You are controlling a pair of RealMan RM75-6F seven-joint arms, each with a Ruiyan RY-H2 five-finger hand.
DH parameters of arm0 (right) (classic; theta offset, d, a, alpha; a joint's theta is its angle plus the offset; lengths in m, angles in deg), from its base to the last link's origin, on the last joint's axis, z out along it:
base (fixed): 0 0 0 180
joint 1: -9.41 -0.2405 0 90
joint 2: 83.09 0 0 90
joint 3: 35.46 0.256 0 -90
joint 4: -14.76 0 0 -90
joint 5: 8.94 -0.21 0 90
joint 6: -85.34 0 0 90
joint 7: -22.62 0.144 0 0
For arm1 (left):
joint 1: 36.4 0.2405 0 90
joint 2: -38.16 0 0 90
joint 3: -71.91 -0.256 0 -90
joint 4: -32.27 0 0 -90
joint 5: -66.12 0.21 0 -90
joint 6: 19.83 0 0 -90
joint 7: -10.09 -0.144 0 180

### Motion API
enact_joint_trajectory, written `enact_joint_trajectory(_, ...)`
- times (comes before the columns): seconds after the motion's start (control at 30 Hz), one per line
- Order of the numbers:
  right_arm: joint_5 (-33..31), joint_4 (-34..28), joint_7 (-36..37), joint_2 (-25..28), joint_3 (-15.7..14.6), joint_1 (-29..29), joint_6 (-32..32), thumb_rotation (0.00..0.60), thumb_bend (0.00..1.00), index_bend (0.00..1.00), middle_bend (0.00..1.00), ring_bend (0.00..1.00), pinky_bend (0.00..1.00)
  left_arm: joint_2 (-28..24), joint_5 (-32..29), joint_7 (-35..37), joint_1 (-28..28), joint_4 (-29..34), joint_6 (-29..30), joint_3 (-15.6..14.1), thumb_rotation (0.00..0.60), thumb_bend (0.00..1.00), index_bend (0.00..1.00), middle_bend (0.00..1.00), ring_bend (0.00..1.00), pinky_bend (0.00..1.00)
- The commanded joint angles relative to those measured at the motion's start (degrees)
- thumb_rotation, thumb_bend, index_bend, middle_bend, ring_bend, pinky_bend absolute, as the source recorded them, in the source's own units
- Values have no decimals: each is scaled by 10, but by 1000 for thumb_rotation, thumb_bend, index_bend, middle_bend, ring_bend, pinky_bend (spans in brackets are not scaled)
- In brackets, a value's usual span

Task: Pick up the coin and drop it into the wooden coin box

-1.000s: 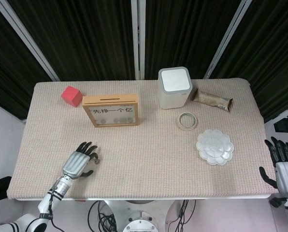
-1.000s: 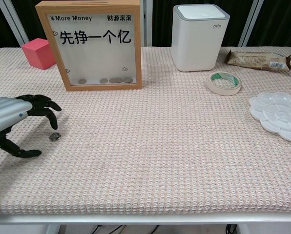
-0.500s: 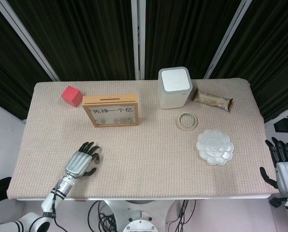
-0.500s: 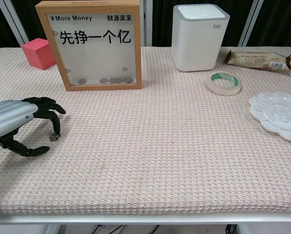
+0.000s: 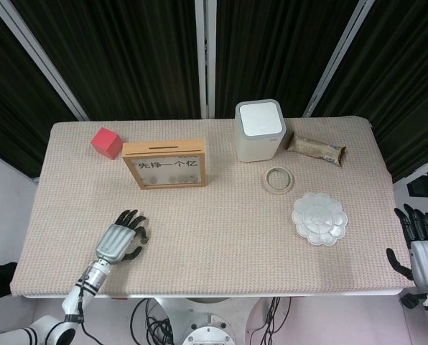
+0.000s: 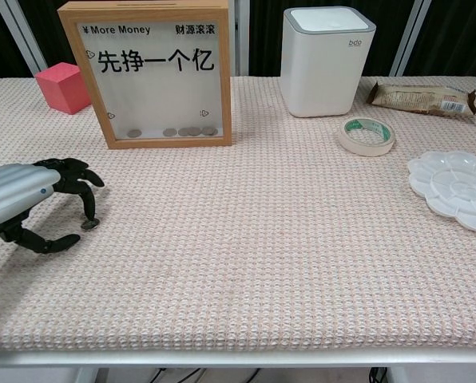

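Fingertips (image 6: 87,215): curled down onto the coin (image 6: 89,225), touching it on the mat; not lifted, grasp unclear.
Left hand (image 6: 26,199): low at the table's (image 6: 262,263) front-left.
Right hand (image 5: 422,248): fingers spread, holding nothing, off the right edge.
Coin box (image 6: 154,73): upright, well behind the coin.

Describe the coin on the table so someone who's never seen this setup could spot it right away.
Start at the wooden coin box at the table's back left and come toward the near edge, to the left hand. The coin lies on the mat at its dark fingertips: small, round, grey, the only loose coin outside the box.
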Motion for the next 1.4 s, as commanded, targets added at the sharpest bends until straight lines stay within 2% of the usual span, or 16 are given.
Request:
enact_joint_trajectory(0.03, -1, 0, 0, 0, 0, 0, -1, 600, 308, 0, 0, 0, 0, 1, 2, 6, -2, -2, 1, -1, 600, 263, 428, 155, 24, 72)
enact_joint_trajectory(0.67, -5, 3, 1, -2, 0, 1, -4, 600, 315, 0, 0, 0, 0, 16, 4, 18, -9, -24, 3, -4, 600, 262, 439, 166, 24, 72)
enact_joint_trajectory(1.1, -10, 9, 7, -2, 0, 2, -6, 600, 314, 0, 0, 0, 0, 39, 9, 41, -13, -55, 23, 6, 600, 272, 555, 224, 35, 86)
enact_joint_trajectory(1.4, -11, 12, 11, -2, 0, 3, -7, 600, 315, 0, 0, 0, 0, 45, 11, 48, -13, -68, 33, 8, 600, 312, 562, 233, 39, 86)
